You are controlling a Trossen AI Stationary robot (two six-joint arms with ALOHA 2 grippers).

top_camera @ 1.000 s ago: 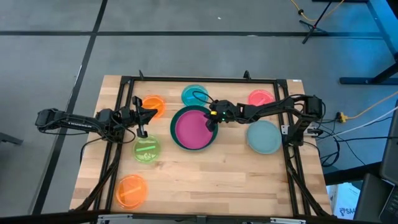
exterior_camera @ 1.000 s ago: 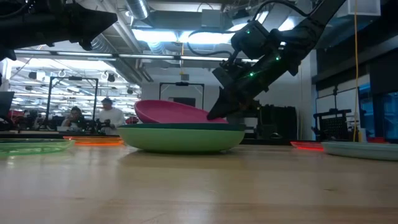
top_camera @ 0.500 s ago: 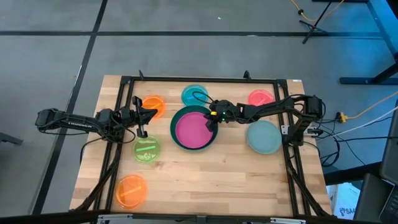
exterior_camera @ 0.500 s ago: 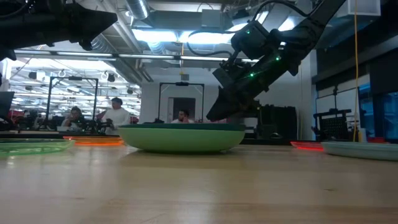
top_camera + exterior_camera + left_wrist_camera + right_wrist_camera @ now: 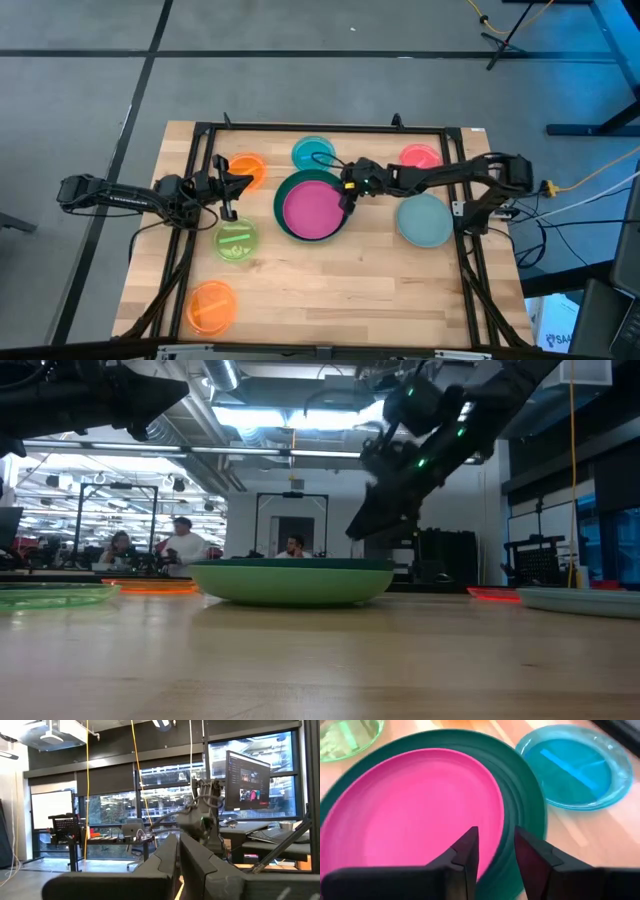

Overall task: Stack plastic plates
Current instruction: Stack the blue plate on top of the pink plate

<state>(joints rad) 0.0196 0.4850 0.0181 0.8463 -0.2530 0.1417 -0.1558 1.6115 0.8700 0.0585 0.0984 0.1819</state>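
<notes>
- The stack is begun: the magenta plate [image 5: 311, 209] lies flat inside the dark green plate [image 5: 282, 196], near the middle of the surface [image 5: 350, 290], a little toward its far edge.
- My right hand [image 5: 349, 196] hangs just above the right rim of that pair, its fingers [image 5: 467, 851] parted and holding nothing; the wrist view shows both plates lying free beneath them.
- My left hand [image 5: 228, 211] waits over the left part of the surface, between the orange plate [image 5: 246, 168] by the far edge and the lime plate [image 5: 236, 240]. Its fingers are pressed together on nothing.
- Still lying singly: the blue plate [image 5: 312, 153] by the far edge, just behind the stack; the pink plate [image 5: 420, 157] toward the far right corner; the grey-blue plate [image 5: 424, 221] near the right edge; a second orange plate [image 5: 211, 306] at the near left corner.
- By my count two plates are stacked and six wait; I judge the grey-blue one, being larger than the small ones, the sensible next pick.
</notes>
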